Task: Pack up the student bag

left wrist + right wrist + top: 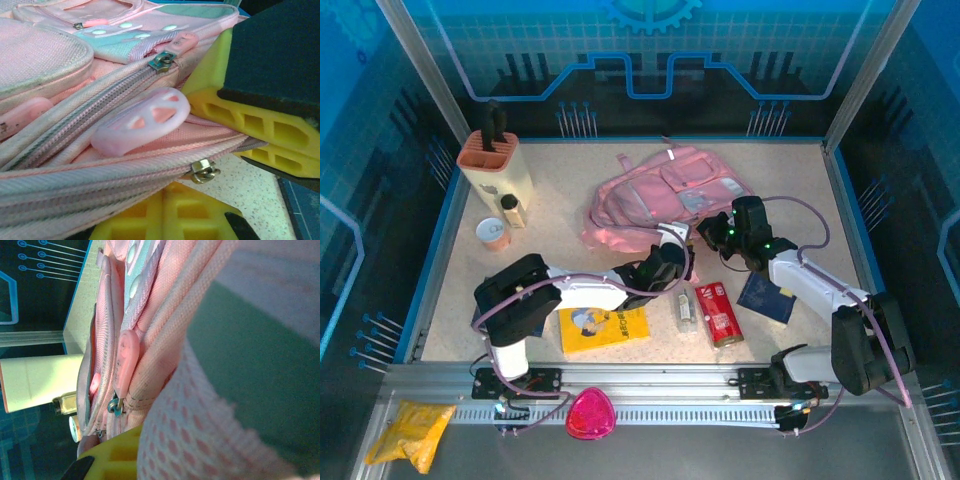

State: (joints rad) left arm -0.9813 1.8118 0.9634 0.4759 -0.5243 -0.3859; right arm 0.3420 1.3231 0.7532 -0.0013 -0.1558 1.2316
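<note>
Cannot see the near edge of the bag (pixel 660 195) from above, covered there by both wrists. Lose a corner of the yellow book (pixel 605 330) under the left arm and part of a dark blue booklet (pixel 767 297) under the right arm. Find the bag lying flat at the back middle of the table (pixel 570 160), cut off on some sides in both wrist views and too close there for anything beyond zips, seams and pale panels. Find the left pincer (pixel 672 262) pressed together on the bag's near zipped edge, pink fabric squeezed between the yellow fingers (pixel 250 120), a pale pink zip pull (pixel 142 125) resting on the fabric just above the grip. Find the right pincer (pixel 720 237) closed as well, at the bag's near right corner; can make out one yellow finger (pixel 112 455) at the bottom of its wrist view, the other buried beneath blurred pink mesh, apparently caught in the grip.
</note>
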